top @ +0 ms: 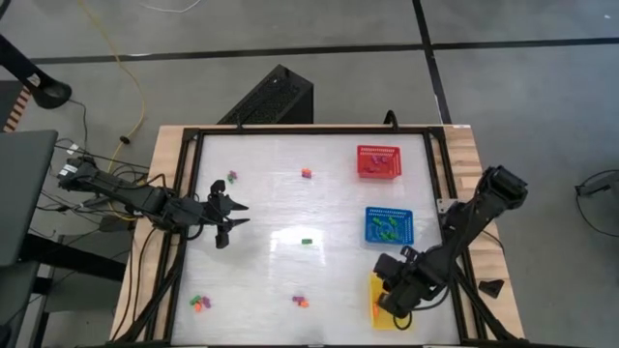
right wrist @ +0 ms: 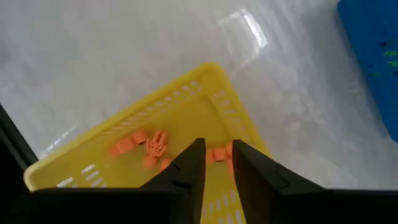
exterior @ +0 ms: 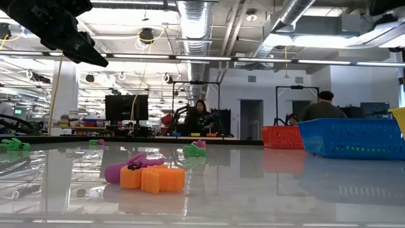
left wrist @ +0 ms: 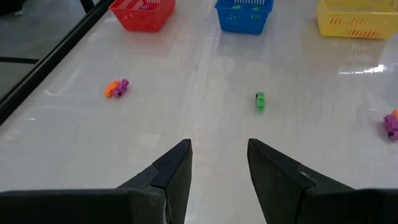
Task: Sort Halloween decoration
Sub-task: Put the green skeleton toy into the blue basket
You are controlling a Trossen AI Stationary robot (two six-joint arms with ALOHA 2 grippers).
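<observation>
Small trinkets lie scattered on the white table: a green one (top: pixel 307 241) (left wrist: pixel 260 100), an orange-purple pair (top: pixel 306 173) (left wrist: pixel 116 88), a green-purple pair (top: pixel 232 177), a mixed cluster (top: pixel 200 304) and a purple-orange cluster (top: pixel 300 301) (exterior: pixel 149 174). My left gripper (top: pixel 230 217) (left wrist: pixel 217 155) hovers open above the table's left part, pointing toward the green trinket and touching nothing. My right gripper (top: pixel 390 304) (right wrist: pixel 217 152) hangs over the yellow basket (right wrist: pixel 124 127), its fingers a narrow gap apart with nothing between them. Several orange trinkets (right wrist: pixel 155 144) lie on the basket floor.
The red basket (top: pixel 378 160) (left wrist: pixel 143 14) sits at the far right and holds purple pieces. The blue basket (top: pixel 389 226) (left wrist: pixel 244 14) sits mid right and holds green ones. A black frame (top: pixel 184 164) borders the table. People stand in the room beyond (exterior: pixel 201 114).
</observation>
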